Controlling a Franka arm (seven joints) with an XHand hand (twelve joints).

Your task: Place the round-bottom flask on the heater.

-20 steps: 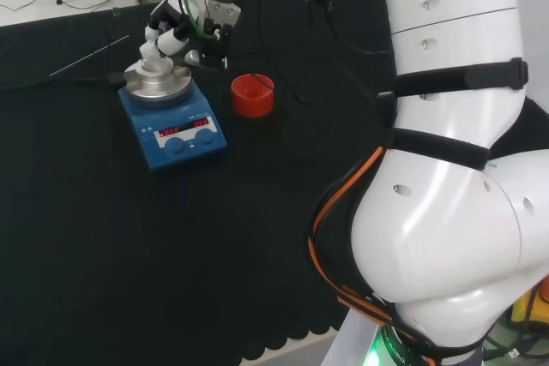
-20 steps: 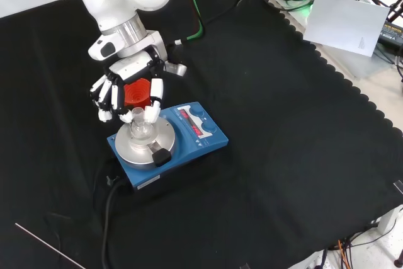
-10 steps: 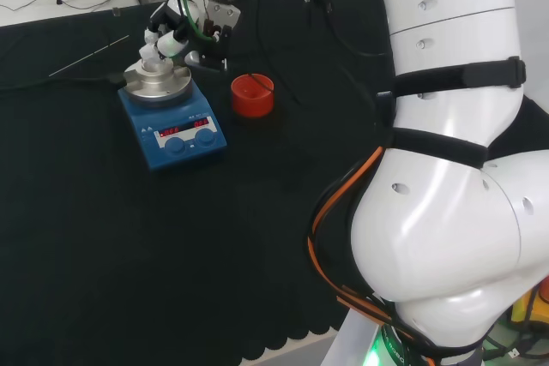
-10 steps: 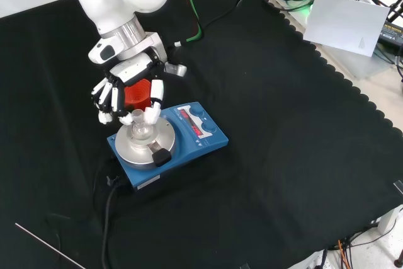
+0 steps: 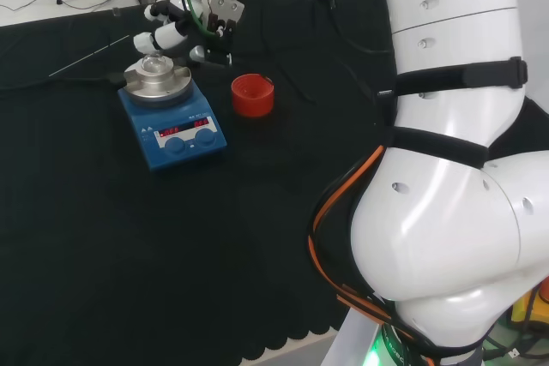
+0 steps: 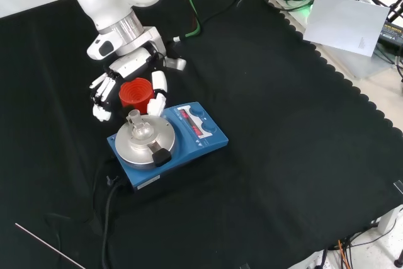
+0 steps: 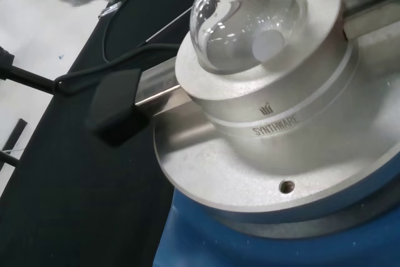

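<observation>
A clear round-bottom flask (image 6: 140, 126) sits upright in the silver metal block of the blue heater (image 6: 198, 131); the same flask (image 5: 154, 63) rests on the heater (image 5: 171, 122) in the head view, and its glass bulb (image 7: 244, 17) is seated in the block in the wrist view. The hand (image 6: 126, 83) hovers just above and behind the flask, fingers spread and relaxed, touching nothing. In the head view the hand (image 5: 167, 32) is up and right of the flask.
A red ribbed ring stand (image 6: 135, 92) stands behind the heater, under the hand; the same stand (image 5: 252, 94) lies right of the heater in the head view. A thin rod (image 5: 90, 55) lies on the cloth. A black cable (image 6: 107, 209) runs from the heater.
The hand has let go of the flask's neck, opened its fingers and shifted slightly away from it. The flask stays standing on the heater.
</observation>
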